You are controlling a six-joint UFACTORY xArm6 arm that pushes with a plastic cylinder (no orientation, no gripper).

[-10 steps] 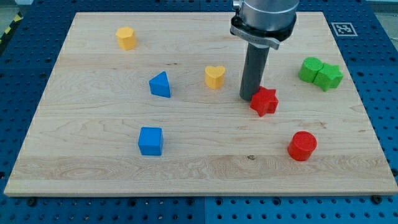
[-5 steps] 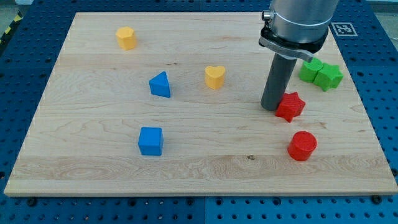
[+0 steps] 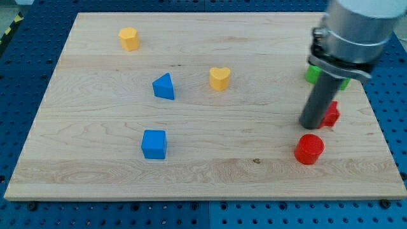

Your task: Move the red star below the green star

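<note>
Red star (image 3: 331,114) sits near desk's right edge, partly hidden behind the rod; my tip (image 3: 312,124) touches its left side; no fingers on this rig, just the rod, so nothing to open or close; green star (image 3: 344,81) lies just above, largely covered by the arm, green block (image 3: 311,74) beside it; red star looks roughly below green star already, probably nearly done, final alignment unclear; red cylinder (image 3: 309,149) just below tip; wooden desk (image 3: 95,133) on blue perforated base (image 3: 394,89).
</note>
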